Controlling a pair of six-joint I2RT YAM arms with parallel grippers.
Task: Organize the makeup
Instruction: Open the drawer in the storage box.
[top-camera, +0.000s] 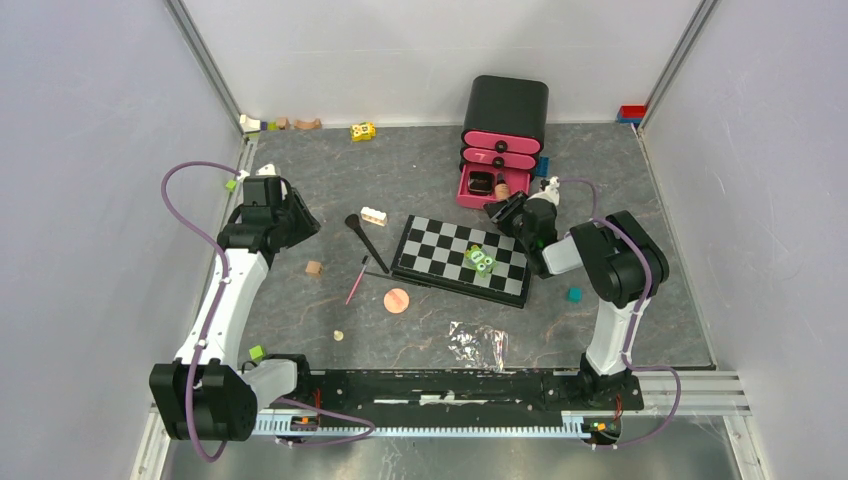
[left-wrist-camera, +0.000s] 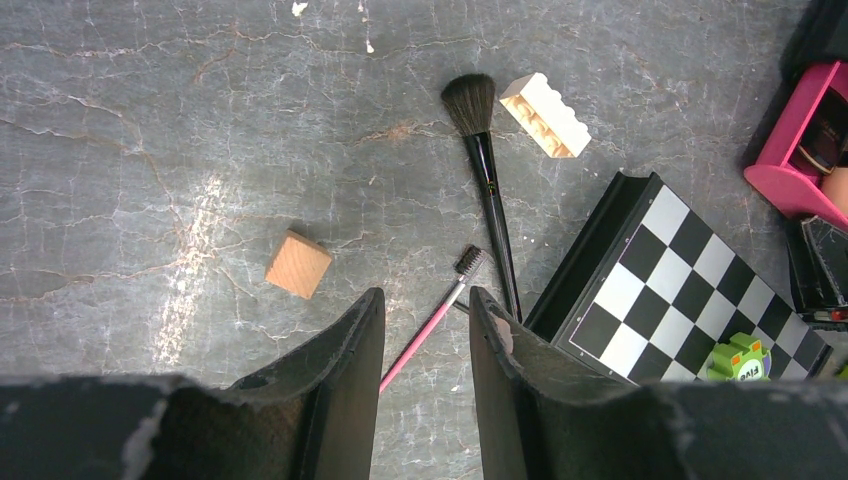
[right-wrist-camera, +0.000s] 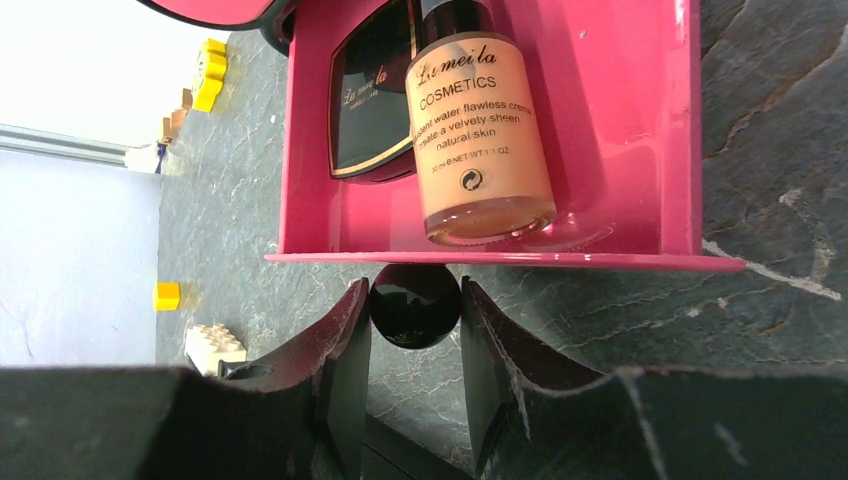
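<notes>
Foundation bottle (right-wrist-camera: 480, 140) and black compact (right-wrist-camera: 370, 95) lie in the open pink drawer (right-wrist-camera: 620, 120). Right pincer (right-wrist-camera: 414, 305) clamps the drawer's black knob (right-wrist-camera: 414, 320). Black brush (left-wrist-camera: 490, 190), pink pencil (left-wrist-camera: 425, 335) and peach puff (top-camera: 397, 300) lie on the tabletop (left-wrist-camera: 150, 150) beside the chequered board (left-wrist-camera: 690, 270). Left pincer (left-wrist-camera: 427, 300) gapes above the pencil, holding nothing.

Soft, even light falls from above, and the grey stone-patterned tabletop (top-camera: 400, 180) takes only faint shadows. The glossy black round knob (right-wrist-camera: 415, 305) between the right gripper's fingers (right-wrist-camera: 340, 360) carries small white glints. The pale wall panel (right-wrist-camera: 80, 50) beyond their left tip is washed out. A whitish sheen streaks the table ahead-left of the left gripper's fingers (left-wrist-camera: 350, 360), whose near bases look soft.
</notes>
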